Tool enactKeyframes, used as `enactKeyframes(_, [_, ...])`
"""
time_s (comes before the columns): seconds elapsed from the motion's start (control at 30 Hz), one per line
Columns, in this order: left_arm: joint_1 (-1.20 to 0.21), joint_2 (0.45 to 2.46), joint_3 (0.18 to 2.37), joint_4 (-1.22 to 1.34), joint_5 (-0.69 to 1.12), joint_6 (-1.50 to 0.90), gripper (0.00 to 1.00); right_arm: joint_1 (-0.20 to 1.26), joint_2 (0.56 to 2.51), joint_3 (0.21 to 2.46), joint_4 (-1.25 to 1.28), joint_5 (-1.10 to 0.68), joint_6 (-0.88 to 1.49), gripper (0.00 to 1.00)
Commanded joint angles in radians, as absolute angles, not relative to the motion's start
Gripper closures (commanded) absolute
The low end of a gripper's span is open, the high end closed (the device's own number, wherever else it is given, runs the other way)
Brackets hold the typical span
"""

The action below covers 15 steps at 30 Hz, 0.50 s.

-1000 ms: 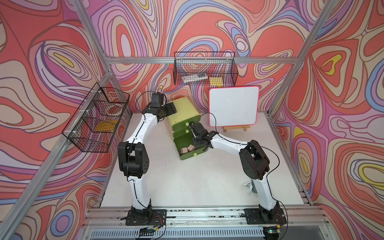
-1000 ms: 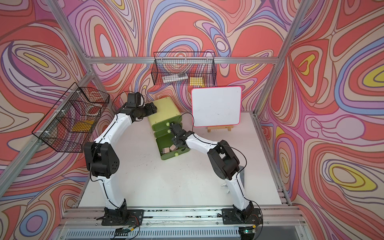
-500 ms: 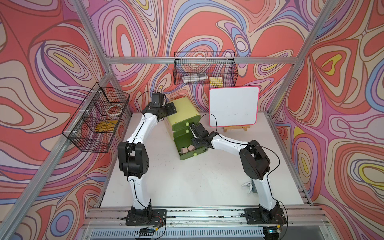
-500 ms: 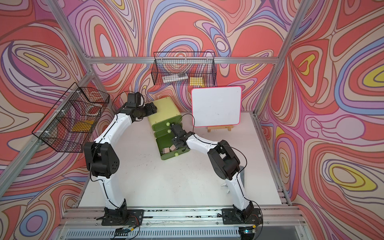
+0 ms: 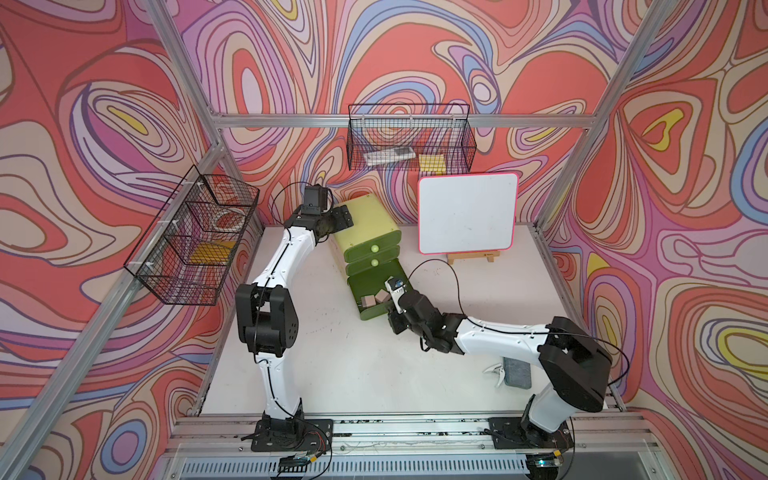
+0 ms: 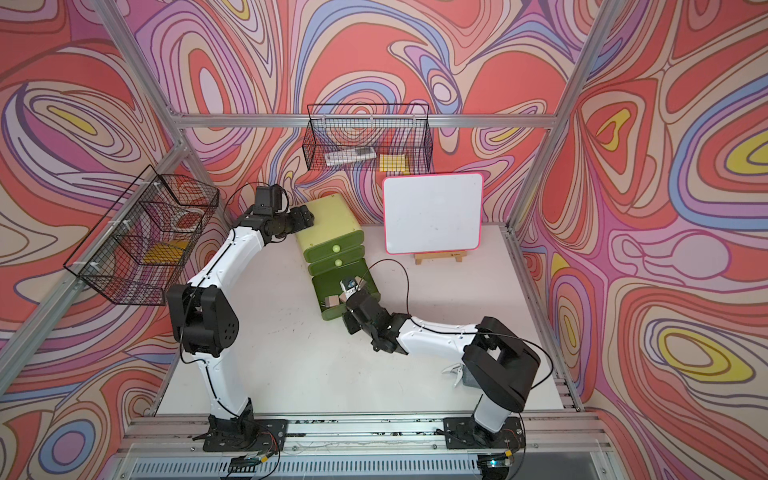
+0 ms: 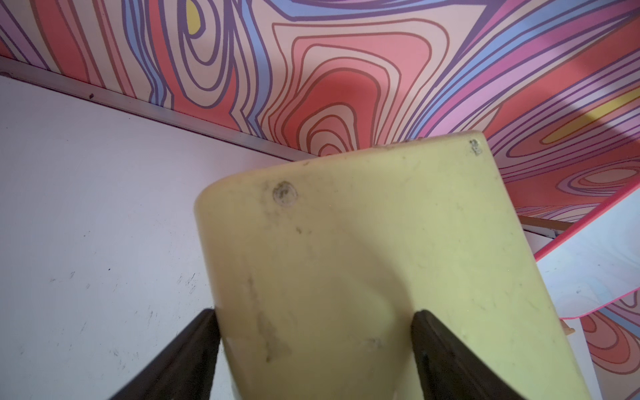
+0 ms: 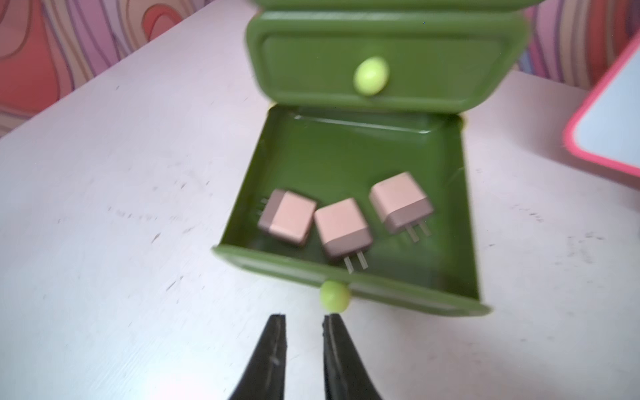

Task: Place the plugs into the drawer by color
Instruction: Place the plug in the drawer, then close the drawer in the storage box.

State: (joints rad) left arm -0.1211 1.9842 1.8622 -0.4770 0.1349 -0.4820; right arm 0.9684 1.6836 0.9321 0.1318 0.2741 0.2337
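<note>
**Bottom drawer (image 8: pixel 346 156) pulled out with three pinkish-beige plugs (image 8: pixel 343 225) inside; left hand (image 7: pixel 315 311) clamped, right hand (image 8: pixel 303 317) released.**

The left hand grips the lime-yellow drawer chest (image 5: pixel 365 220), one finger pressed to its left side, the other on its top. The right hand is empty, fingers narrowly apart, low over the desk (image 8: pixel 104 207). The bottom drawer's knob (image 8: pixel 334 297) sits just beyond its fingertips, at or against one tip. The plugs lie beyond the knob, near the drawer's front wall.
</note>
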Motion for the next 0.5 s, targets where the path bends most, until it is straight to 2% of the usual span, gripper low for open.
enactKeyframes(0.0, [-0.141,2.044,1.811,-0.695,0.139,-0.432,0.16,1.005,1.739,0.867,0.307,0.367,0.268,0.85])
enactKeyframes(0.2, [-0.159,2.052,1.806,-0.694,0.146,-0.437,0.16,1.020,1.838,0.786,0.527,0.443,0.233,1.00])
enactKeyframes(0.47, [-0.163,2.035,1.780,-0.698,0.128,-0.437,0.16,1.019,1.970,0.842,0.633,0.458,0.187,1.00])
